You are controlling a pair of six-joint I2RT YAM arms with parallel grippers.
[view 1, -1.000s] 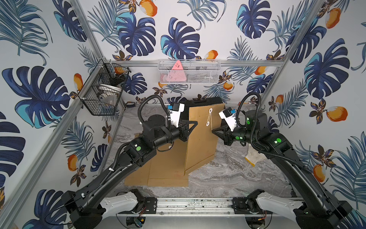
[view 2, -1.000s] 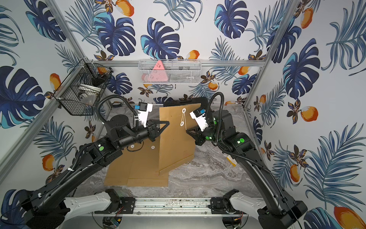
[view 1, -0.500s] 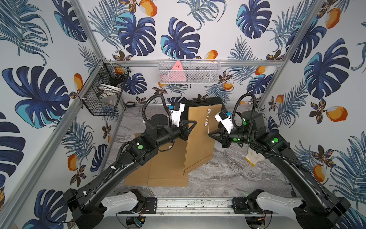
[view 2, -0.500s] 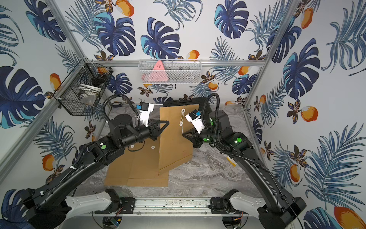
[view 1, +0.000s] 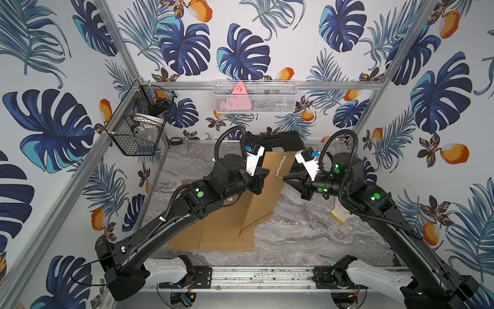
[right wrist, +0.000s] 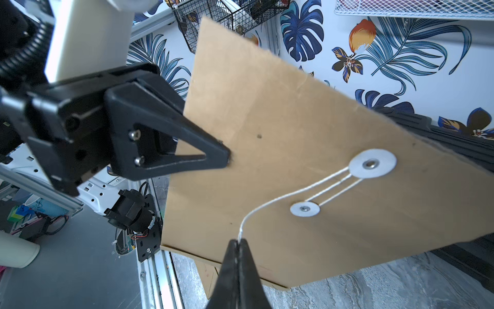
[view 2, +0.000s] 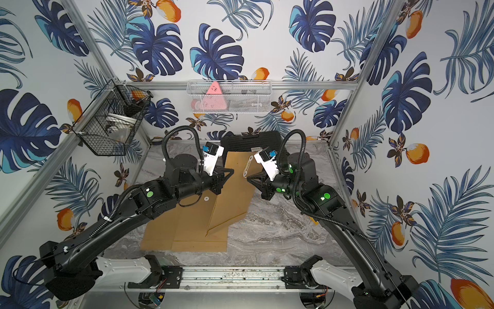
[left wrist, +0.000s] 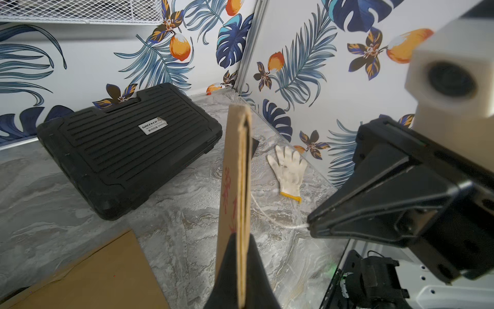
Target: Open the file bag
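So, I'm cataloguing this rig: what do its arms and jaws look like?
Both the left arm and right arm are black, with white base housings, round green dots on the joints and a black corrugated cable at each wrist. A white camera block with a blue connector sits on each wrist. The jaws are black, triangular open-frame plastic tapering to thin tips.

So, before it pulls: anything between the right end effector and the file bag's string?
Nothing visible. The right end effector is shut on the string, which runs clear to the white discs. The left end effector clamps an edge of the file bag, well aside.
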